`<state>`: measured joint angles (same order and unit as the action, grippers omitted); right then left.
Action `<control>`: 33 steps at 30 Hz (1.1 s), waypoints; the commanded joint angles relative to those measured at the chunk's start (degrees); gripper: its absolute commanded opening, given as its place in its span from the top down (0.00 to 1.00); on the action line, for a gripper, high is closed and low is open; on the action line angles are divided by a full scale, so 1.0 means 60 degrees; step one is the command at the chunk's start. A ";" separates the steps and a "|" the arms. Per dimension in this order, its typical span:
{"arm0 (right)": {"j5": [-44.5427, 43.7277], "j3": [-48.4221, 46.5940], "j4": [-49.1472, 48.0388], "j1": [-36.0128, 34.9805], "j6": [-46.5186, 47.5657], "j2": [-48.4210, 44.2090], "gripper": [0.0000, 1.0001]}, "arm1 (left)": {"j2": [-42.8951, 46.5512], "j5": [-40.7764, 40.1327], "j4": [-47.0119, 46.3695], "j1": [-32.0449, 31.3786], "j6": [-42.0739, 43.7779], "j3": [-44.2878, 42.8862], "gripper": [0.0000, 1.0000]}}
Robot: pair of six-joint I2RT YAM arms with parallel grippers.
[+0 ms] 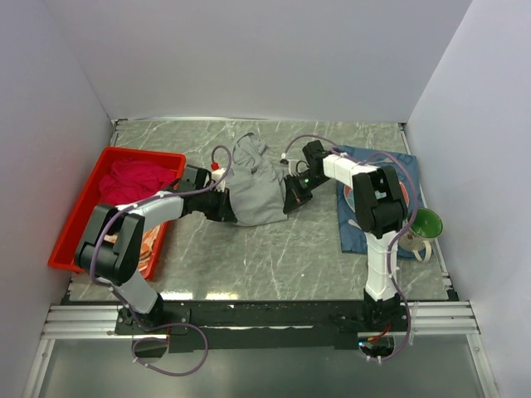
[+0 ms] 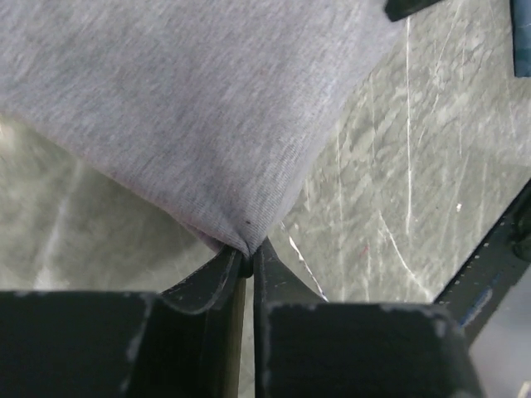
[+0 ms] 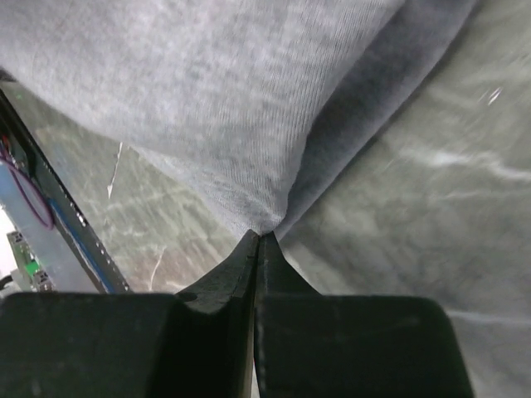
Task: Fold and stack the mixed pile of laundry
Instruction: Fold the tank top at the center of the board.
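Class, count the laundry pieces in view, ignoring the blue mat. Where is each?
3: grey garment mid-table; crimson shirt in the red tray; orange-patterned cloth at the tray's near end, partly hidden. More could lie underneath.

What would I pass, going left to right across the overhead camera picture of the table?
Red tray → grey garment → dark blue cloth → green cup.
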<state>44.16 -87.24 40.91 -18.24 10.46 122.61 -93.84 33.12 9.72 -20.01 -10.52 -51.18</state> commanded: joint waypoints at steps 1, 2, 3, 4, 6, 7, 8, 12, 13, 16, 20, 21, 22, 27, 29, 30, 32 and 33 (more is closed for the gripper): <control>0.0066 0.0345 0.0402 -0.0036 0.0571 -0.0849 1.00 | 0.0378 0.0104 -0.0359 0.0141 -0.0809 0.0078 0.86; 0.0095 0.0433 0.0520 -0.0036 0.0658 -0.0893 1.00 | 0.0304 0.0090 -0.0316 0.0156 -0.0969 0.0005 0.84; 0.0139 0.0477 0.0637 -0.0036 0.0848 -0.0908 1.00 | 0.0144 0.0177 -0.0185 0.0171 -0.0985 -0.0213 0.83; 0.0125 0.0536 0.0871 -0.0036 0.0951 -0.0966 1.00 | 0.0055 0.0236 -0.0024 0.0185 -0.0971 -0.0331 0.83; 0.0038 0.0770 0.1062 -0.0022 0.1258 -0.1127 1.00 | -0.0077 0.0309 0.0663 0.0186 -0.0854 -0.0551 0.76; 0.0037 0.0872 0.1150 -0.0022 0.1347 -0.1186 1.00 | -0.0077 0.0338 0.0898 0.0200 -0.0766 -0.0581 0.73; 0.0023 0.1062 0.1296 -0.0051 0.1449 -0.1288 1.00 | -0.0048 0.0397 0.1190 0.0186 -0.0650 -0.0553 0.69; 0.0125 0.1415 0.1502 -0.0036 0.1786 -0.1421 1.00 | 0.0536 0.0603 0.1470 0.0200 -0.0648 -0.0041 0.57; 0.0067 0.1430 0.1532 -0.0007 0.1860 -0.1435 0.99 | 0.0697 0.0356 0.1559 0.0200 -0.0634 0.0018 0.57; -0.0196 0.1386 0.1664 -0.0022 0.2226 -0.1654 0.79 | 0.1678 -0.0244 0.1852 0.0200 -0.0400 0.0092 0.57; -0.0856 0.1006 0.1752 0.0051 0.3220 -0.2297 0.62 | 0.3435 -0.0511 0.1663 0.0113 0.1204 0.0063 0.55; -0.0842 0.0991 0.1679 0.0037 0.3846 -0.2459 0.59 | 0.4149 -0.0569 0.1488 0.0011 0.1647 0.0237 0.50; -0.0769 0.0962 0.1592 0.0037 0.4230 -0.2649 0.55 | 0.4504 -0.0570 0.1269 -0.0367 0.2406 0.0384 0.42; 0.1218 0.2173 0.1167 -0.0022 0.9370 -0.4493 0.11 | 0.5753 0.0000 -0.0578 -0.1322 0.6365 0.2040 0.18; 0.1385 0.2935 0.1295 -0.0153 1.1226 -0.5010 0.01 | 0.5345 0.0133 -0.0216 -0.1513 0.6980 0.1750 0.18; 0.0877 0.2823 0.1602 -0.0284 1.2062 -0.4850 0.00 | 0.4792 0.0134 -0.0039 -0.1804 0.7114 0.1588 0.20; 0.0697 0.2544 0.1693 -0.0593 1.1997 -0.4366 0.01 | 0.4334 -0.0172 0.0065 -0.2258 0.7568 0.1484 0.21; 0.0682 0.2616 0.1563 -0.0651 1.2099 -0.4322 0.01 | 0.3998 -0.0421 -0.0341 -0.2609 0.7671 0.1556 0.21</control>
<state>47.42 -72.10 49.93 -19.73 67.33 93.08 -63.68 31.90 10.41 -30.92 24.40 -41.36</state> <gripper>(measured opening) 0.993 0.798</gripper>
